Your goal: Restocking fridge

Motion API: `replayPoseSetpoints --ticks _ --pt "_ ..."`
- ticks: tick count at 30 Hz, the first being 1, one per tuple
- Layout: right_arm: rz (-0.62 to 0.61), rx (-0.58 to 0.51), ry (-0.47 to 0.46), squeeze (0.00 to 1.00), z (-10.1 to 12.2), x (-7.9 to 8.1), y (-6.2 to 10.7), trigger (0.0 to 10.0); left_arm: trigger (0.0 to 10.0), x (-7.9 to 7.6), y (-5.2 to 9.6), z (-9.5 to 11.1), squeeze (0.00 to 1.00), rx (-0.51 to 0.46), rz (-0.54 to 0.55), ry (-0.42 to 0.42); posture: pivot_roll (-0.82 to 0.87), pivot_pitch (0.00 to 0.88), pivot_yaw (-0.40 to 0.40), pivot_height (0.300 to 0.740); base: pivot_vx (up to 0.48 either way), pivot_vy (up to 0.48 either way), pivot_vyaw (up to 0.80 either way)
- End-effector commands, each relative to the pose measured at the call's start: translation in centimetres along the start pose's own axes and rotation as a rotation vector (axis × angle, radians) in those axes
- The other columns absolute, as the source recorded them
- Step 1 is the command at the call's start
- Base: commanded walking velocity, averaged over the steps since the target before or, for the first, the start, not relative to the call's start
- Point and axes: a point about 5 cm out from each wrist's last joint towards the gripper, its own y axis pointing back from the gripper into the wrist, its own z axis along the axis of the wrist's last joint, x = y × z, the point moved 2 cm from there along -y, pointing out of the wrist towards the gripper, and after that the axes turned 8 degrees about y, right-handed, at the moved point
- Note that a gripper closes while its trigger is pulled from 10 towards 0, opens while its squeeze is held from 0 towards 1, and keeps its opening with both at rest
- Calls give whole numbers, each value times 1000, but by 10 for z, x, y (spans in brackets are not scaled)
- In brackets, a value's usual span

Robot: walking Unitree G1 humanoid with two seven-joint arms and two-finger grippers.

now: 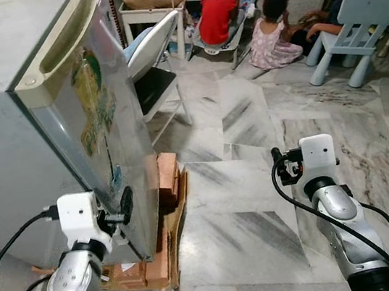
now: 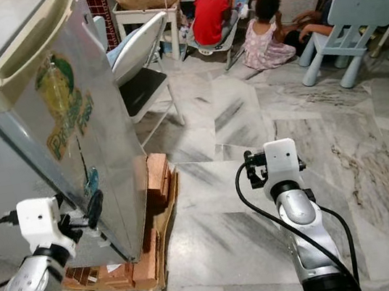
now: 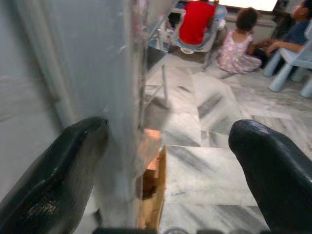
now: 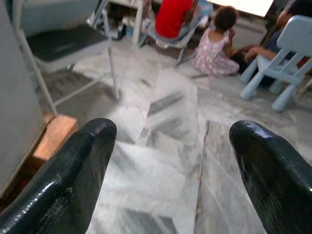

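Note:
A small grey fridge [image 1: 3, 137] stands at the left on wooden blocks, its silver door [image 1: 103, 122] shut and marked with stickers. A long recessed handle [image 1: 61, 37] runs along the door's top. My left gripper [image 1: 120, 213] is low at the door's free edge. In the left wrist view it is open [image 3: 173, 139], with the door's edge [image 3: 131, 122] between its fingers, close to one finger [image 3: 73, 161]. My right gripper [image 1: 282, 164] hangs open over the marble floor to the right, holding nothing [image 4: 173, 131].
Wooden blocks and cardboard [image 1: 166, 193] stick out under the fridge. A folding chair [image 1: 155, 56] stands just behind the door. Several people [image 1: 218, 10] sit on the floor farther back, next to a light blue child's chair [image 1: 369, 17]. Marble floor [image 1: 240, 204] lies between.

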Motion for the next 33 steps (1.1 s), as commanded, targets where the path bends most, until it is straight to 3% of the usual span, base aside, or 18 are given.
replayPoseSetpoints --ticks 1,13,21,26,33 --pt "11 19 8 0 -3 -1 0 10000 10000 3 -6 -1 0 14 -5 -1 -11 35 -30 740 0 0 -500" --pt "60 17 26 0 -4 3 3 10000 10000 9 -13 1 0 9 19 -11 -29 50 -22 740 0 0 0" --pt "92 49 41 0 -10 7 6 10000 10000 0 -16 -1 0 21 -33 1 -30 52 -28 740 0 0 0" --pt "124 84 40 0 -16 9 6 10000 10000 -4 -24 1 0 18 -54 -2 -30 53 -29 740 0 0 0" --pt "260 212 92 0 -40 11 20 10000 10000 -15 -42 9 0 14 -126 -2 -52 55 -28 740 0 0 0"
